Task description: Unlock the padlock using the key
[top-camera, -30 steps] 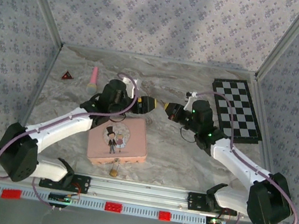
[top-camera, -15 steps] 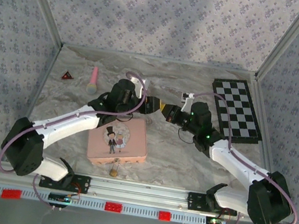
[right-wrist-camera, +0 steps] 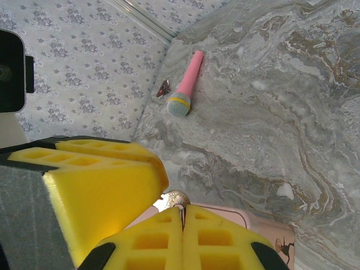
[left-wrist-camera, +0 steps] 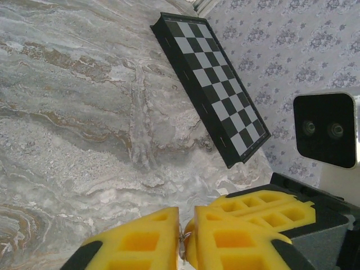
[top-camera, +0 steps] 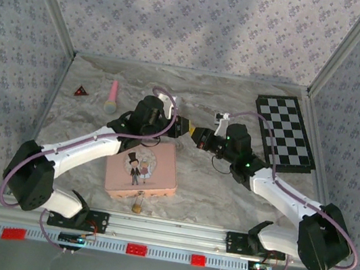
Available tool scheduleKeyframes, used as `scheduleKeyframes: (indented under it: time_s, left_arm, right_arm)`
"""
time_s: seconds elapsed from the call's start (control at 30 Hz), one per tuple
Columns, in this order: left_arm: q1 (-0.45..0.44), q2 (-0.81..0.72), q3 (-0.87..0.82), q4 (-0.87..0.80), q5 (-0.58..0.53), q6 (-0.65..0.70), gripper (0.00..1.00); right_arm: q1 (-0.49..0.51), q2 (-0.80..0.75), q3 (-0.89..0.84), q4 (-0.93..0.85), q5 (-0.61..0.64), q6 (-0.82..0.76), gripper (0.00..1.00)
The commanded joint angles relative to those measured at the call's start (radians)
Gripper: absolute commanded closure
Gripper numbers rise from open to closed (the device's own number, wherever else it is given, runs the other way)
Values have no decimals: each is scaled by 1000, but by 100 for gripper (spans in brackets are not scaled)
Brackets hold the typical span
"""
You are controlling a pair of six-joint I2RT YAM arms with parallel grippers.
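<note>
Marbled table (top-camera: pixel 206 188), centre: right gripper (right-wrist-camera: pixel 183 212) clamped tight on the key (right-wrist-camera: pixel 176 198), only its round head showing; left gripper (left-wrist-camera: pixel 186 219) closing on its edge. Blurred padlock (top-camera: pixel 136 201) against pink tin (top-camera: pixel 158 176), toward table's near edge.

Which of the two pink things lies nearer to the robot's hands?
The pink rectangular cartoon tin, close by the left hand; the pink toy microphone lies farther off, back left.

Matt marbled tabletop (left-wrist-camera: pixel 67 112), glossy chessboard (left-wrist-camera: pixel 214 90), smooth pink tin (top-camera: pixel 160 173), pink plastic toy microphone (right-wrist-camera: pixel 187 84)
</note>
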Motion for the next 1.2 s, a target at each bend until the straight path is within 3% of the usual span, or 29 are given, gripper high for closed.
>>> scheduleKeyframes:
  time_s: [0.0, 0.43, 0.77, 1.0, 1.1, 1.17]
  left_arm:
    - [-1, 5, 46, -7, 11, 15, 86]
    - [-1, 3, 40, 2, 7, 6, 98]
    - [-1, -10, 25, 20, -13, 3, 100]
    - [29, -34, -26, 107, -27, -61, 100]
    - [63, -42, -55, 174, 6, -120, 100]
    - [79, -40, -68, 222, 40, -162, 100]
  right_arm:
    - [7, 3, 29, 3, 25, -22, 100]
    - [9, -14, 26, 4, 34, -24, 100]
    - [11, -31, 25, -17, 52, -25, 98]
    - [-20, -77, -25, 24, 101, 46, 54]
    - [-61, -103, -108, 176, 79, 114, 42]
    - [-78, -107, -147, 264, 77, 158, 40]
